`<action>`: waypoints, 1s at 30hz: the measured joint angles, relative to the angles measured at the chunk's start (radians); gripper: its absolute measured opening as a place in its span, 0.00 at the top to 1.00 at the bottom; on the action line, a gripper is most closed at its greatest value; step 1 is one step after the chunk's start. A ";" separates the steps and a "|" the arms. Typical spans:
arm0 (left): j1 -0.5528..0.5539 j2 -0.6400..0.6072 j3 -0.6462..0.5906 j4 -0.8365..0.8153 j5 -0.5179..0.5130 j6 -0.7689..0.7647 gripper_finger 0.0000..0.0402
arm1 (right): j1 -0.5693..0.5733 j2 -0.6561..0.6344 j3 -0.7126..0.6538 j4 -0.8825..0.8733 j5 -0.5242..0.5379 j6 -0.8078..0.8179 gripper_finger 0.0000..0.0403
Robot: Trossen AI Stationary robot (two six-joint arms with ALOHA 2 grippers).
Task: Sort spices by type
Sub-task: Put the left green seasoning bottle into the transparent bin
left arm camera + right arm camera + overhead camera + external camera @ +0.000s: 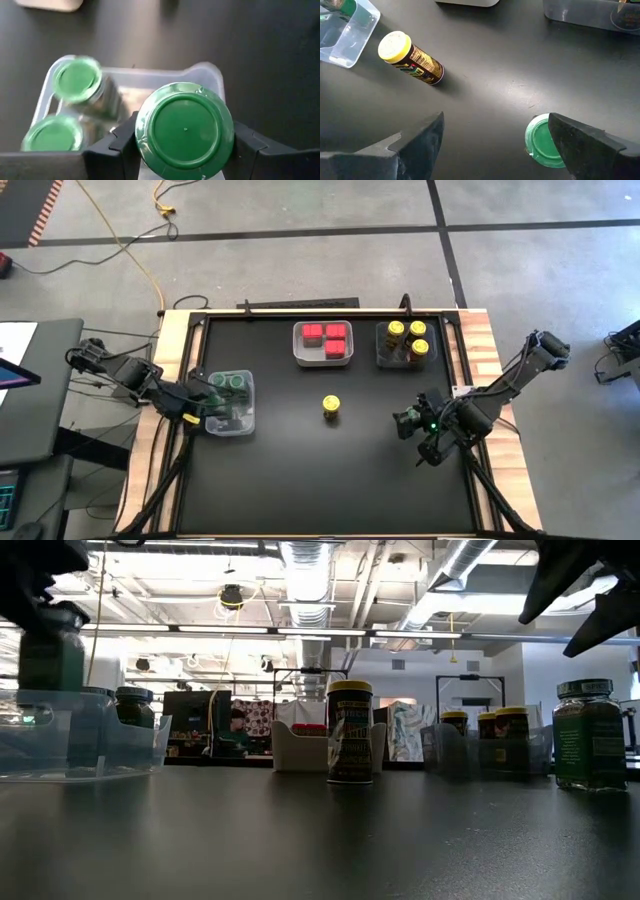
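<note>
Green jar [185, 131] btwn L fingers [112, 150], over tray [210, 75]

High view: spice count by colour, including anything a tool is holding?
Red boxes: 3
Yellow jars: 4
Green jars: 4, with 1 held in the left tool and 1 standing by the open right tool
Total: 11
</note>
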 joint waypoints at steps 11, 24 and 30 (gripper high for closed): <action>0.022 0.061 0.000 0.094 -0.048 -0.011 0.52 | 0.000 0.000 0.000 -0.009 0.000 -0.003 0.05; 0.256 0.150 -0.103 0.228 0.123 0.085 0.52 | 0.000 0.000 0.000 -0.016 0.000 -0.051 0.05; 0.287 0.156 -0.148 0.321 0.188 0.127 0.52 | 0.000 0.000 0.000 -0.017 -0.001 -0.055 0.05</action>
